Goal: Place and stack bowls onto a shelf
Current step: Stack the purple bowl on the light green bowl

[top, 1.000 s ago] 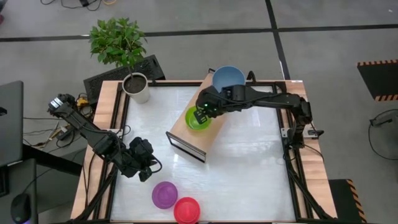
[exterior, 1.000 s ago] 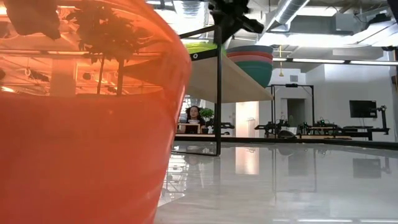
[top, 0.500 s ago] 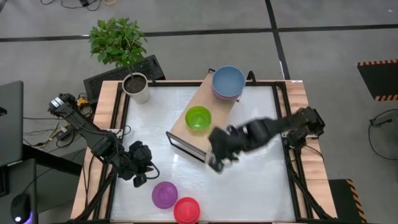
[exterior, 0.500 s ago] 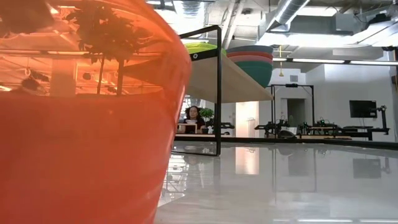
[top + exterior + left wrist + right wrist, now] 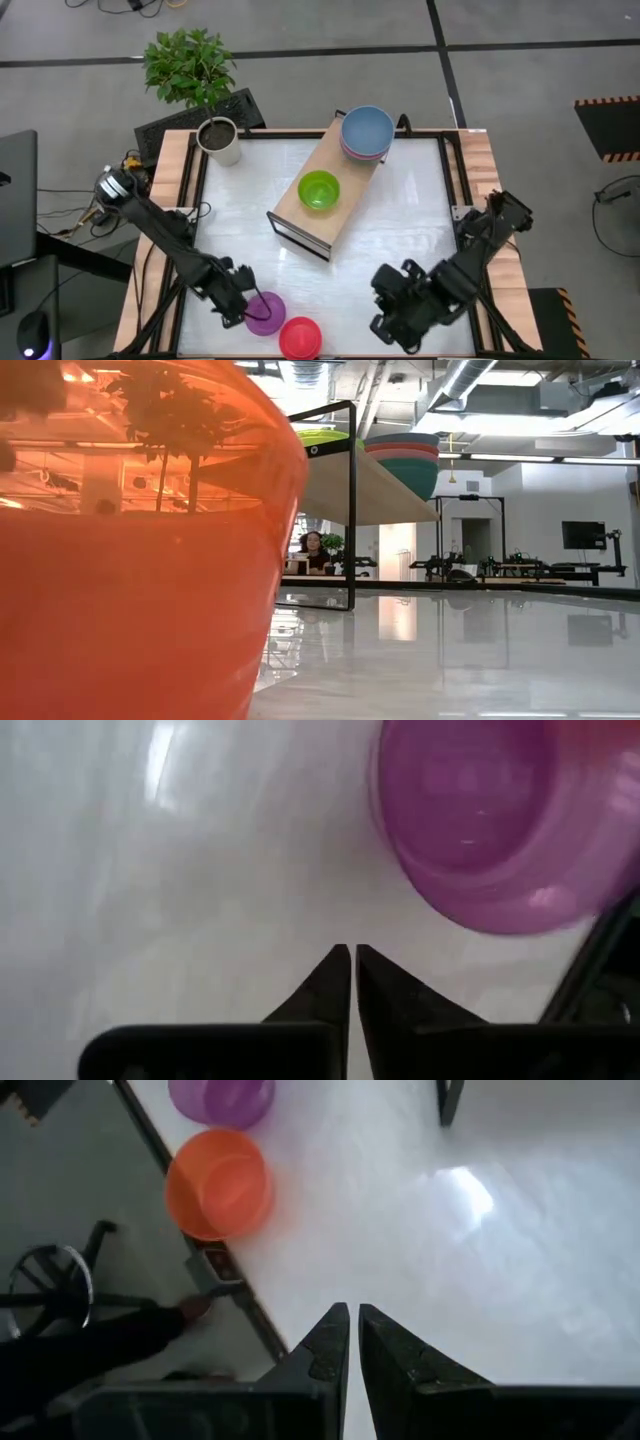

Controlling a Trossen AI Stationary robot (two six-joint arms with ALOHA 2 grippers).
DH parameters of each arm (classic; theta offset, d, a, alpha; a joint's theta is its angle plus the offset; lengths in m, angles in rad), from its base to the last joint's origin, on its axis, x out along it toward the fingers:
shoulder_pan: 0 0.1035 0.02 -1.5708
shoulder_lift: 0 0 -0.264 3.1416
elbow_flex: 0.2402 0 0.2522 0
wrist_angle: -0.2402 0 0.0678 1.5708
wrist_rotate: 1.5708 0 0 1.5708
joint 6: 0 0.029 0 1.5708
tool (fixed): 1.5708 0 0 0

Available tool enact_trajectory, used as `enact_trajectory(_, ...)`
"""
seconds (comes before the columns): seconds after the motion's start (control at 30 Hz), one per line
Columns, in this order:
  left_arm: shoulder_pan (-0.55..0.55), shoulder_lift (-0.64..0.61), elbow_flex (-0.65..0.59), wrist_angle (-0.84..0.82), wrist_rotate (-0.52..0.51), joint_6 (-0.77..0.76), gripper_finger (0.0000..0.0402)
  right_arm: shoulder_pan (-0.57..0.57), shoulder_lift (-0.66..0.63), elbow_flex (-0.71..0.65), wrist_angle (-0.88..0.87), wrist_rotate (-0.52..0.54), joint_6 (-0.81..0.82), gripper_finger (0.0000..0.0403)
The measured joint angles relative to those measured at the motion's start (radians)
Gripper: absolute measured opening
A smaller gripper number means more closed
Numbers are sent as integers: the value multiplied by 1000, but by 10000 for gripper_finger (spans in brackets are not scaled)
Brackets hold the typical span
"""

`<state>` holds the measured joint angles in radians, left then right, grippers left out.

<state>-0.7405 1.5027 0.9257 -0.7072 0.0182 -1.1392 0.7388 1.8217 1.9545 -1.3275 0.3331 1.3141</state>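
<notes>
A: A glossy white bench [image 5: 400,240] is seen, with the shelf [image 5: 300,215] at its middle. What risk is judged?

B: The purple bowl [image 5: 265,313] could be pushed aside, since the left gripper [image 5: 243,310] is closed just beside its rim. The right gripper [image 5: 392,322], also closed, is parked near the bench's front edge.

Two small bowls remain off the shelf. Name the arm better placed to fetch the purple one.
Left. The left gripper, fingers shut, sits right beside the purple bowl. The right gripper is farther off, beyond the red bowl.
</notes>
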Motion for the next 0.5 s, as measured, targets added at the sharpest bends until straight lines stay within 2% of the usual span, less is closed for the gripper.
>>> enact_trajectory(0.17,-13,127,0,211,119,-56,1,63,0,0,-6,22,75,56)
enact_trajectory(0.37,34,218,1,443,116,-102,0,112,0,0,-6,72,77,56)
enact_trajectory(0.5,98,219,1,533,102,-75,0,112,0,0,-9,96,72,56)
